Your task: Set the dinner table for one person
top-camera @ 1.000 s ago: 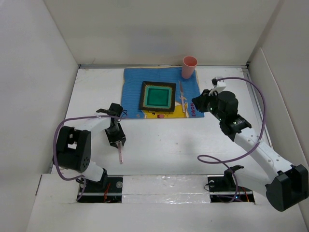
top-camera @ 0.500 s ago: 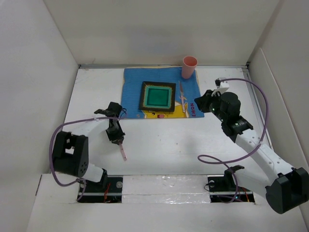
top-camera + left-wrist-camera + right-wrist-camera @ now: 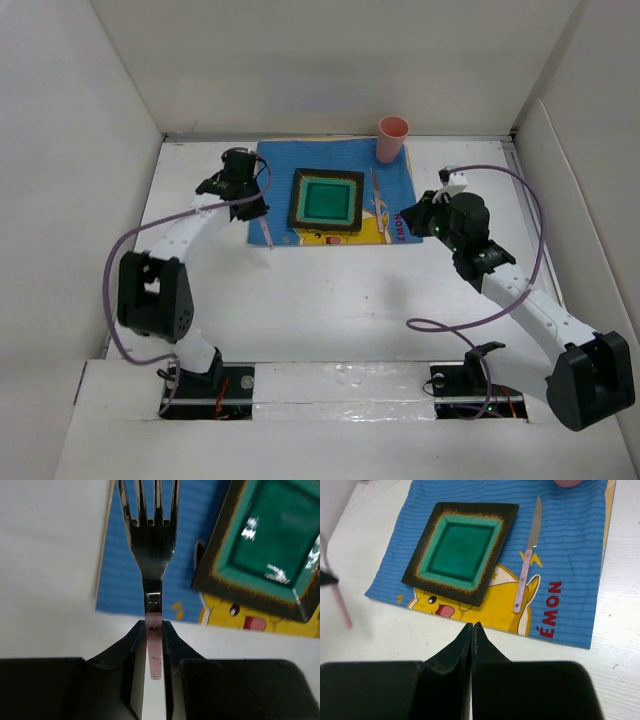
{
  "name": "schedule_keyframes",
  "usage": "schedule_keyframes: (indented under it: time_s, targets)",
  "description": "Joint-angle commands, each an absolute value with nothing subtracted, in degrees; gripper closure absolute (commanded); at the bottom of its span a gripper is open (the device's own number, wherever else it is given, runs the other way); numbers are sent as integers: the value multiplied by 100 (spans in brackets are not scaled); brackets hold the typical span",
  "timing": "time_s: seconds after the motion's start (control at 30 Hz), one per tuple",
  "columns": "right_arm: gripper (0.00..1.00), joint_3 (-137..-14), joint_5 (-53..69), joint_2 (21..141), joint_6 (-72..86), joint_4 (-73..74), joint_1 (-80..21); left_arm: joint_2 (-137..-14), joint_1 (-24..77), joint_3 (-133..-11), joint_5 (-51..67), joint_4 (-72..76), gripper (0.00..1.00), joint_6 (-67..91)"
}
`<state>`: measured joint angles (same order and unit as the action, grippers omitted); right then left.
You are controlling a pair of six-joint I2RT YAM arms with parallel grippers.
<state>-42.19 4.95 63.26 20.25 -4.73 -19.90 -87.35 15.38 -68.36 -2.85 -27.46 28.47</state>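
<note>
- Left gripper (image 3: 153, 630): fingers pinch the fork (image 3: 152, 555) by its handle, tines over the left strip of the placemat (image 3: 120, 580), just left of the plate (image 3: 265, 545).
- Right gripper (image 3: 471, 632): fingers pressed together, empty, near the placemat's near-right edge.
- Knife (image 3: 527, 565) lies on the placemat right of the plate; cup (image 3: 392, 138) at its far right corner.
- Table (image 3: 330, 300): white, under everything.

White dinner table (image 3: 350, 300) — blue placemat (image 3: 283, 160) lies on it.
</note>
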Motion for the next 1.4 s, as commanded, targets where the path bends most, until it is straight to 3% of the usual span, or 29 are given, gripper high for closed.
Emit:
schedule_keyframes:
  time_s: [0.0,0.13,0.27,0.53,0.77,1.0,1.37]
  targets:
    - [100,-4175,493,6153,1951,-984,-2021,-9359,1573,-7619,-352,-2233,100,2304]
    - [100,-4087,430,6108,1969,-1107,-2021,-10630,1573,-8969,-720,-2730,100,1978]
    - [86,-4140,404,6248,1969,-1072,-2083,-11372,1835,-9789,-1411,-3216,100,1662]
    - [77,-4315,510,6592,1942,-976,-2136,-12286,2426,-10949,-2373,-3752,100,1397]
    - [70,-4385,343,6671,1881,-888,-2188,-12402,2426,-11030,-2461,-3797,100,1433]
    - [69,-4412,352,6715,1881,-843,-2241,-12296,2259,-10723,-2408,-3683,100,1371]
    - [67,-4438,334,6820,1872,-870,-2241,-12858,2145,-11241,-2206,-3788,100,1362]
